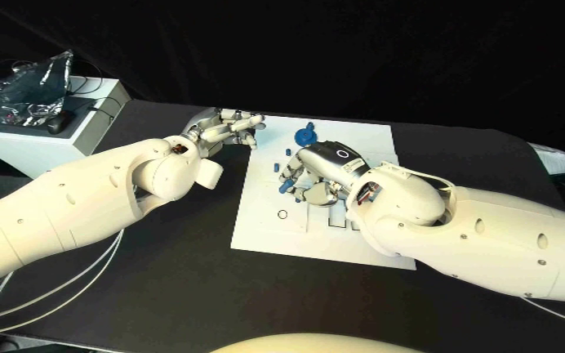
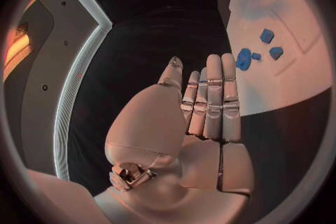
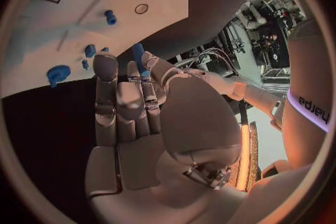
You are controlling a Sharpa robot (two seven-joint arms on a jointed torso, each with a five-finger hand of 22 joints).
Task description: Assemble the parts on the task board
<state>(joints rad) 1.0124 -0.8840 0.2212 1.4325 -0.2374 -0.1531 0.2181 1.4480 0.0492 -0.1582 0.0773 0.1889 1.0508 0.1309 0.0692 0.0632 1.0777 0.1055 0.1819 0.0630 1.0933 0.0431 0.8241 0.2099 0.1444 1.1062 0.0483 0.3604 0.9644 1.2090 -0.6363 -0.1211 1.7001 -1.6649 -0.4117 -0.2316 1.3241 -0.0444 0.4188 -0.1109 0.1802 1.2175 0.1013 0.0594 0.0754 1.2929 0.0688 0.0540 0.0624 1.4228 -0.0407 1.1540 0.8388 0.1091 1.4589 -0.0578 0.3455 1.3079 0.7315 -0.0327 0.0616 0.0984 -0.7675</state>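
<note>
Over task board [image 1: 265,230], right robot hand [image 1: 312,175] pinching blue part [image 3: 139,55]

Count: one white board [image 1: 265,226] on the desk [image 1: 153,288]; at least five blue parts [image 1: 304,136] visible on it; two robot hands, left [image 1: 226,130] and right [image 1: 312,175].

A black curtain [image 1: 353,34] is hanging across the whole upper part of the frame, folding softly. A dark worktop [image 1: 176,288] is spreading over the lower half. At the upper left, a white box [image 1: 59,136] is standing beside the worktop's edge, carrying a crumpled silvery bag [image 1: 35,83] and a small dark object [image 1: 56,124] on its top. Thin white cables [image 1: 47,292] are trailing over the worktop at the lower left.
</note>
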